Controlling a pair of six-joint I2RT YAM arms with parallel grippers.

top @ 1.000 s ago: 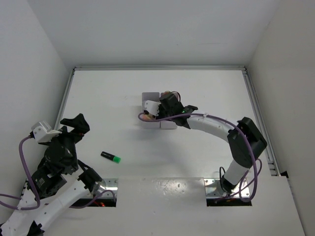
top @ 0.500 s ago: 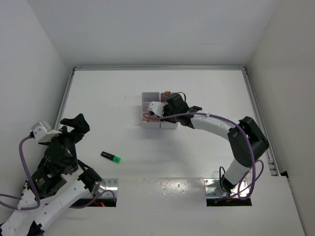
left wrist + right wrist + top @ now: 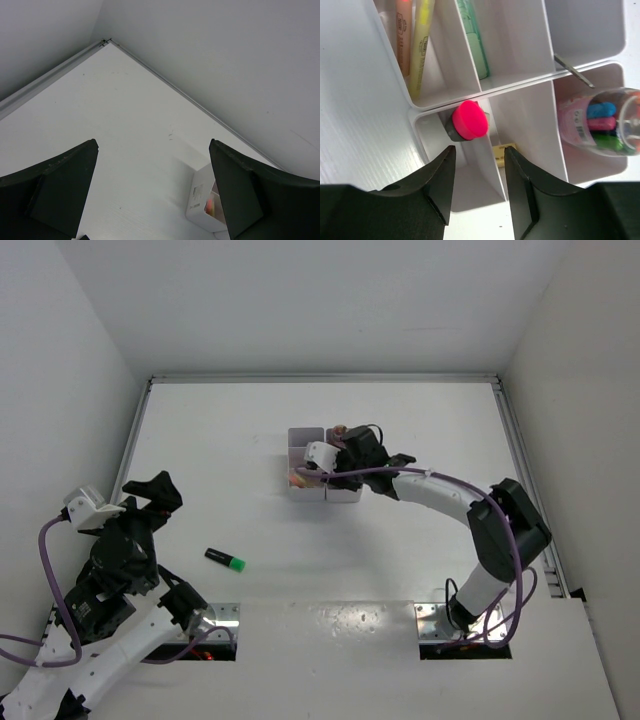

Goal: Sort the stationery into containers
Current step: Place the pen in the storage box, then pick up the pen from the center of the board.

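Observation:
The white organiser tray (image 3: 303, 437) sits mid-table; it also shows in the right wrist view (image 3: 520, 45) and the left wrist view (image 3: 200, 202). My right gripper (image 3: 338, 462) hovers over it, open and empty (image 3: 477, 175). Just beyond its fingers a black highlighter with a pink cap (image 3: 469, 121) stands in a compartment. Peach and yellow sticks (image 3: 412, 35) and a pastel green piece (image 3: 472, 40) lie in other compartments. A green-capped black highlighter (image 3: 226, 560) lies on the table at the left. My left gripper (image 3: 150, 495) is open and empty (image 3: 153, 145), raised near it.
A clear tube of coloured pieces (image 3: 600, 122) fills one tray compartment, a thin metal tip (image 3: 572, 70) above it. A small tan piece (image 3: 504, 150) lies in the middle compartment. White walls close the table on three sides.
My right gripper has shifted slightly right and toward the far side over the tray. The left arm and the green highlighter have not moved.

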